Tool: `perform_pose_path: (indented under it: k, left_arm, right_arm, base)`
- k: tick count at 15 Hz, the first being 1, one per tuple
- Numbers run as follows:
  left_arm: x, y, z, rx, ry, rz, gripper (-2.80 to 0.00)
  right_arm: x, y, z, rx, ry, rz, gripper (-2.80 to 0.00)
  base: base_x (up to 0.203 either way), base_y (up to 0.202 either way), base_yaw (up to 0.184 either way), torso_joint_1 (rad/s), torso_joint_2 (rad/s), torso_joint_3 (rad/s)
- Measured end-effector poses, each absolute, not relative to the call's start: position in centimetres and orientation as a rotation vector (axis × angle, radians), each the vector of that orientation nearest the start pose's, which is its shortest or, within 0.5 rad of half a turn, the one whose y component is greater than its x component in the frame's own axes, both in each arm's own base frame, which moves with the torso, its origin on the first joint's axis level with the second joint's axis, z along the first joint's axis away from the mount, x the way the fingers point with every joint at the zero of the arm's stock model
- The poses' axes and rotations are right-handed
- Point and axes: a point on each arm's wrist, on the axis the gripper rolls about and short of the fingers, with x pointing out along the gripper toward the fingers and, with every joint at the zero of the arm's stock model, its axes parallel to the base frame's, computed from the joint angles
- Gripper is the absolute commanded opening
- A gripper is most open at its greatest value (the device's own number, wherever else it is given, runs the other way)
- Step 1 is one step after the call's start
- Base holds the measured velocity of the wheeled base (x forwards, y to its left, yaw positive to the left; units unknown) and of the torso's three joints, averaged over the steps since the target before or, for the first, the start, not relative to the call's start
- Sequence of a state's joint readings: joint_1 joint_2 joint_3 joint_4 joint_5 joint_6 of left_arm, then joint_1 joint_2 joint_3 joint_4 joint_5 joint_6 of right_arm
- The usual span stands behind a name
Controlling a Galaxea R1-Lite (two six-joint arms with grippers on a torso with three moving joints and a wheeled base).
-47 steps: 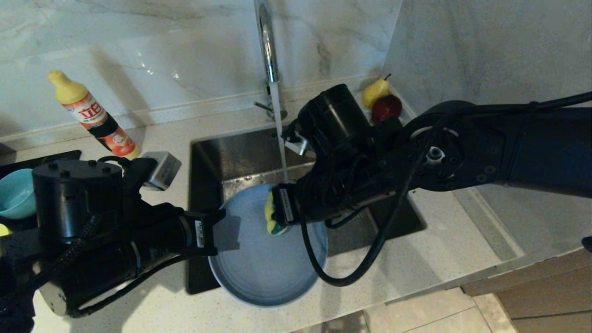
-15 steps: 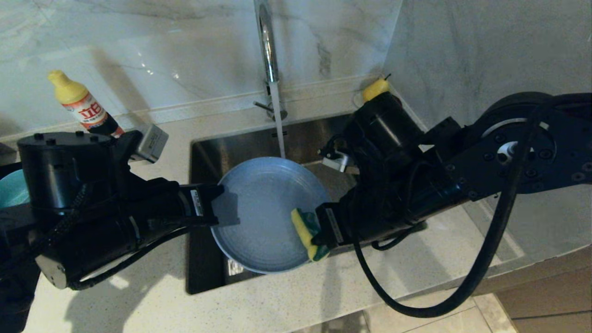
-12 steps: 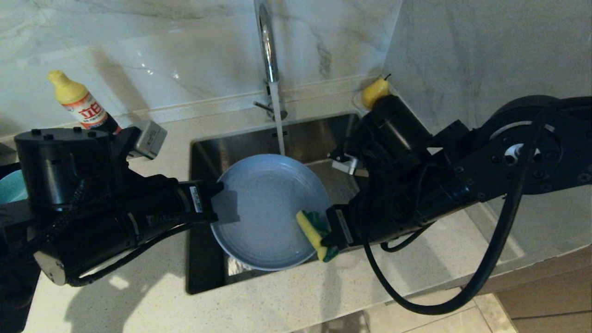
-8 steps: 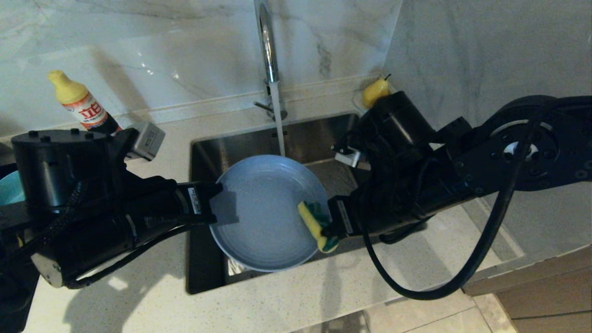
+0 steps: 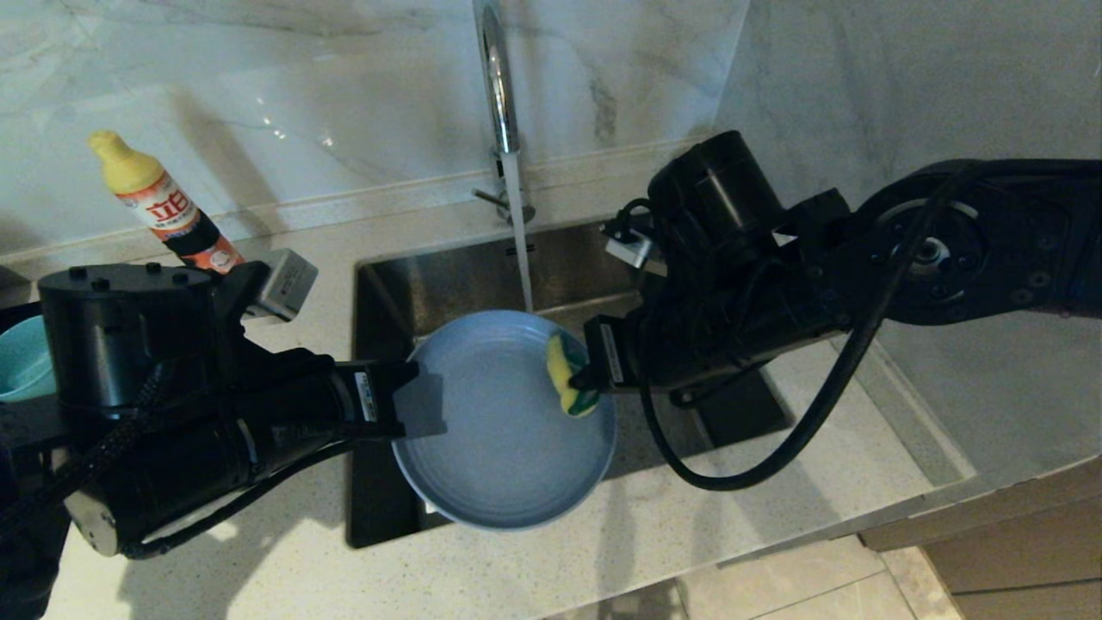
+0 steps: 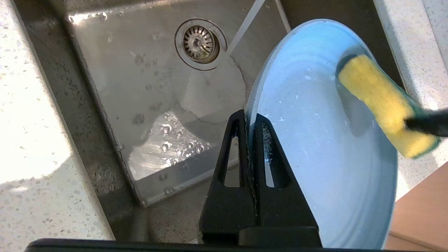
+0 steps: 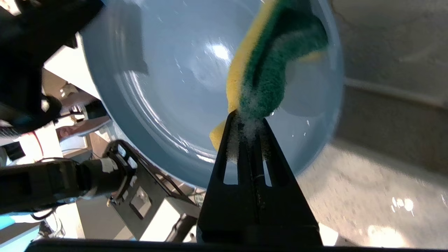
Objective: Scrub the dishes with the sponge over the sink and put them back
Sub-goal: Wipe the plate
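A grey-blue round plate (image 5: 499, 430) (image 6: 325, 140) (image 7: 182, 70) hangs tilted over the steel sink (image 5: 448, 275) (image 6: 147, 105). My left gripper (image 5: 405, 400) (image 6: 249, 120) is shut on its left rim. My right gripper (image 5: 590, 366) (image 7: 246, 117) is shut on the yellow and green sponge (image 5: 566, 372) (image 6: 385, 105) (image 7: 266, 70), which presses against the plate's upper right inner face. A teal bowl (image 5: 21, 370) shows at the far left edge, mostly hidden behind my left arm. No yellow bowl is in view.
Water runs from the chrome faucet (image 5: 498, 95) into the basin just behind the plate. A dish soap bottle (image 5: 164, 207) leans on the counter at the back left. The drain strainer (image 6: 199, 42) lies on the sink floor. The counter edge drops off in front.
My right gripper has carried the sponge from the plate's lower right rim up to its upper right part. The plate has moved a little toward the front of the sink in my left gripper.
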State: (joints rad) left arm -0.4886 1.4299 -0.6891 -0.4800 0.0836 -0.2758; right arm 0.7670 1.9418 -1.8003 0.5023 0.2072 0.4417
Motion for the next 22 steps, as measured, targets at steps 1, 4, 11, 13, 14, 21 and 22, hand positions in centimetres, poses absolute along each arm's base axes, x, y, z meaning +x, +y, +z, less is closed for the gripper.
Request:
perform_pose_path:
  k: [1, 4, 11, 13, 14, 21, 22]
  left_arm:
    - [21.0, -11.0, 20.8, -0.196, 0.305, -0.365, -2.8]
    - [21.0, -11.0, 20.8, -0.197, 0.308, -0.366, -2.8]
    - [21.0, -11.1, 20.2, -0.194, 0.324, -0.372, -2.8]
    - [21.0, -11.1, 20.2, -0.195, 0.327, -0.372, -2.8]
    - [21.0, -11.1, 20.1, -0.197, 0.328, -0.373, -2.8]
    - [20.7, -10.9, 20.5, -0.21, 0.317, -0.368, -2.8]
    - [20.6, -10.9, 20.6, -0.211, 0.314, -0.368, -2.8]
  right_arm:
    - [26.7, 26.6, 27.0, 0.209, 0.826, 0.784, -2.8]
    - [26.2, 28.1, 27.3, 0.195, 0.824, 0.822, -2.8]
    - [24.8, 30.6, 27.1, 0.166, 0.82, 0.894, -2.8]
    - [24.2, 31.1, 27.1, 0.16, 0.822, 0.915, -2.8]
    - [23.7, 31.5, 27.2, 0.155, 0.827, 0.931, -2.8]
    - [21.1, 32.2, 27.3, 0.119, 0.854, 0.983, -2.8]
    - [21.3, 32.2, 27.3, 0.121, 0.852, 0.98, -2.8]
  base:
    - [0.0, 0.0, 0.0, 0.0, 0.0, 0.0]
    - [0.0, 0.0, 0.0, 0.0, 0.0, 0.0]
    - [0.0, 0.0, 0.0, 0.0, 0.0, 0.0]
    - [0.0, 0.0, 0.0, 0.0, 0.0, 0.0]
    - [0.0, 0.0, 0.0, 0.0, 0.0, 0.0]
    - [0.0, 0.0, 0.0, 0.0, 0.0, 0.0]
    - [0.0, 0.0, 0.0, 0.0, 0.0, 0.0]
